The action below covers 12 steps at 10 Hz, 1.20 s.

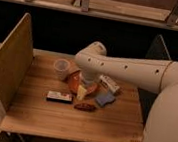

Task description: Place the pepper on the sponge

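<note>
The pepper [84,106] lies flat on the wooden counter [39,118], a dark reddish pod just beyond the orange plate [73,81] at that plate's 5 o'clock. Nothing is touching it. The blue-grey sponge [104,99] sits close by at the pepper's 2 o'clock, with a narrow gap between the two.

The gripper [81,96] hangs from the white arm [128,69] and points down over the near edge of the plate, at about 11 o'clock from the pepper. Its fingers stand spread wide and have hold of nothing.

A pale cup [61,67] stands at the plate's 10 o'clock. A white box with orange markings [109,84] lies at the plate's 3 o'clock, behind the sponge. A black and white box rests at the pepper's 9 o'clock.
</note>
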Tool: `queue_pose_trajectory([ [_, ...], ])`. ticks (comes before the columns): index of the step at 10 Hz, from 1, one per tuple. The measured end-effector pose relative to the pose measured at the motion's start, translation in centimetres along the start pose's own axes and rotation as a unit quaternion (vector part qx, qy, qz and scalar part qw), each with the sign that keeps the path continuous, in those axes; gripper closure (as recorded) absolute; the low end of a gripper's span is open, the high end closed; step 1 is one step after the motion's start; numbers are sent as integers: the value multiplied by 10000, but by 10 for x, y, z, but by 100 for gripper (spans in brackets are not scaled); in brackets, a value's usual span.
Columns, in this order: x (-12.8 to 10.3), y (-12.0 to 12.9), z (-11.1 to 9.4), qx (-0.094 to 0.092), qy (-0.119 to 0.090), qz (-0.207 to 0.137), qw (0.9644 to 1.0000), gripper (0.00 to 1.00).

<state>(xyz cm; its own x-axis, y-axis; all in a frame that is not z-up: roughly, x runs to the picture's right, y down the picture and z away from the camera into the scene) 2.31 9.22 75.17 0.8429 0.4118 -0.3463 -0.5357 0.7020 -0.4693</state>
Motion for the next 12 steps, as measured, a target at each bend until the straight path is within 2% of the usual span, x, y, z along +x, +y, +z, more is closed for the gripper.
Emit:
queue_pose_trajectory([
  [2,11,12,13,-219,50,140,9996,20],
  [3,15,23,28,-483,53,181,9987,20],
  [4,16,28,34,-591,70,159,9981,20],
  [8,13,29,34,-602,35,124,9981,20],
  [9,4,34,36,-641,43,-27,9979,20],
  [12,-14,56,58,-931,293,-500,9940,20],
])
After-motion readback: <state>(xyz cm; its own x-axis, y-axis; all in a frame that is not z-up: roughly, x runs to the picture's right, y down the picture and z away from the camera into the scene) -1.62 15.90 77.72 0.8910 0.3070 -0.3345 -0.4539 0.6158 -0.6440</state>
